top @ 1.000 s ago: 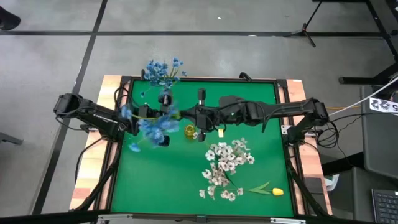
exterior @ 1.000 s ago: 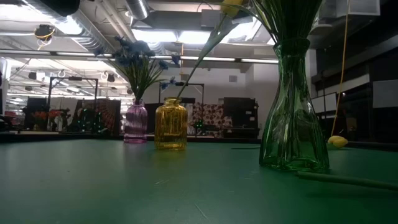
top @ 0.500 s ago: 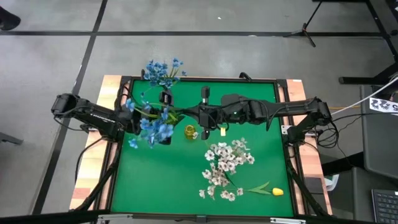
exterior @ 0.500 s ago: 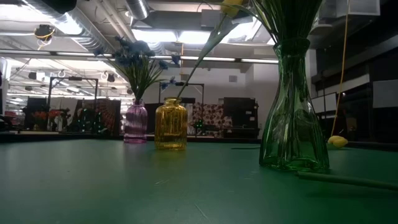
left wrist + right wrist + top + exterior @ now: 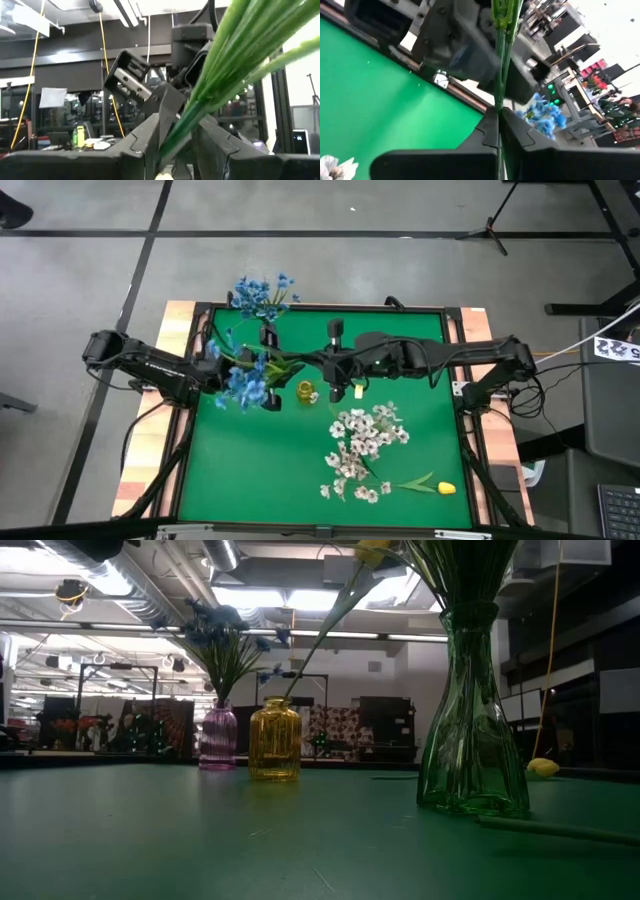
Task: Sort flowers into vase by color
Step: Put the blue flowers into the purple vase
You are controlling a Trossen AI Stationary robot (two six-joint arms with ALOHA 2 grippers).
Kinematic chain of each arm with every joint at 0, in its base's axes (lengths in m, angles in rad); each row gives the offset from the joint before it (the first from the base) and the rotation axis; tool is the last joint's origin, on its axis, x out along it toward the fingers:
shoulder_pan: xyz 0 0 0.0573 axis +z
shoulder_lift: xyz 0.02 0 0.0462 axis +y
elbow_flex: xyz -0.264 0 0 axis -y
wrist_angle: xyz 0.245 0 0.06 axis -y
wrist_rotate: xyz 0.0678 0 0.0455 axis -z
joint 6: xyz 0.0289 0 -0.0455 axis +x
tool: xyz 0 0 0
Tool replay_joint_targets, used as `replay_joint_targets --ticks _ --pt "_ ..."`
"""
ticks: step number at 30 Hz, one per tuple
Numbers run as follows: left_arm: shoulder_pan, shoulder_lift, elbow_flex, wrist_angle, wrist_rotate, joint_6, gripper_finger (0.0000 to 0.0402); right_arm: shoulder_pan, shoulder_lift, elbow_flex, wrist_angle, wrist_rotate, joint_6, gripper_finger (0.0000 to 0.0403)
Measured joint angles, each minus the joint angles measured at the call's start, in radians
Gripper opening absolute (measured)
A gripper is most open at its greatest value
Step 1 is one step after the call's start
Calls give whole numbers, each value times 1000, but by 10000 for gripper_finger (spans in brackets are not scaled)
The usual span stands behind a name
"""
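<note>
Blue sprig (image 5: 243,383) – thin green stems; right hand (image 5: 268,387) (image 5: 322,367) pinching it.

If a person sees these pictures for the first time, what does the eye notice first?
First, the blue flowers, held above the green table left of centre, where the left pincer and right pincer meet and the right one grips the green stems. Next, the white flowers standing in the green vase right of centre.

Blue flowers (image 5: 243,380) held aloft; white flowers (image 5: 362,442) stand in green vase.
</note>
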Motion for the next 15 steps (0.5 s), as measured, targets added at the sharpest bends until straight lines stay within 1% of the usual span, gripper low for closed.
replay_joint_targets --ticks 8,15 --pt "0 -7 2 6 -1 23 103 0 -33 1 -19 7 0 0" --pt "0 -7 31 -13 1 22 59 0 -35 1 -15 -10 8 0"
